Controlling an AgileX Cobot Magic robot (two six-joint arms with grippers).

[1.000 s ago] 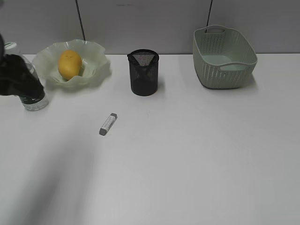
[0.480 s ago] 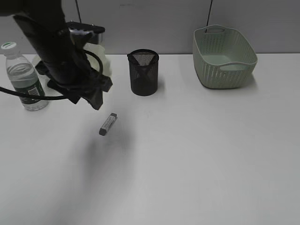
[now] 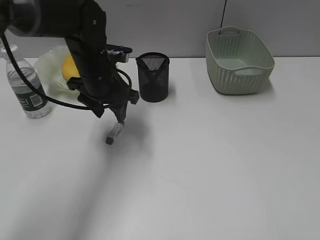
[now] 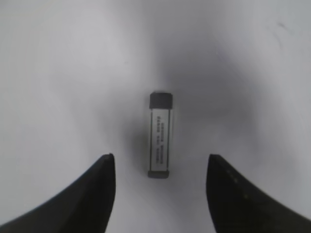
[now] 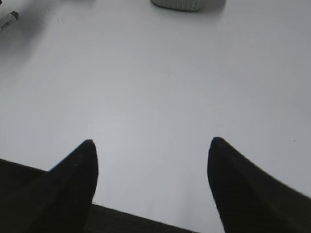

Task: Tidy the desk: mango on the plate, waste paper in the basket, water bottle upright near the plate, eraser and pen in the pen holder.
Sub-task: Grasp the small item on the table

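The eraser (image 3: 114,133), a small grey bar with a white sleeve, lies flat on the desk (image 3: 210,160). My left gripper (image 3: 110,114) hangs open just above it. In the left wrist view the eraser (image 4: 161,133) lies lengthwise, its near end between the two dark fingertips, which do not touch it. The mango (image 3: 69,68) rests in the plate (image 3: 46,64), half hidden by the arm. The water bottle (image 3: 25,86) stands upright left of the plate. My right gripper (image 5: 151,145) is open over bare desk. The waste paper and pen are out of view.
The black mesh pen holder (image 3: 153,77) stands just right of the left arm. The basket (image 3: 239,60) sits at the back right. In the right wrist view, the basket's base (image 5: 177,4) shows at the top edge and the eraser (image 5: 8,19) at the top left.
The left arm has swung right from beside the water bottle and come down over the eraser. The bottle stays upright. The gripper openings look unchanged.
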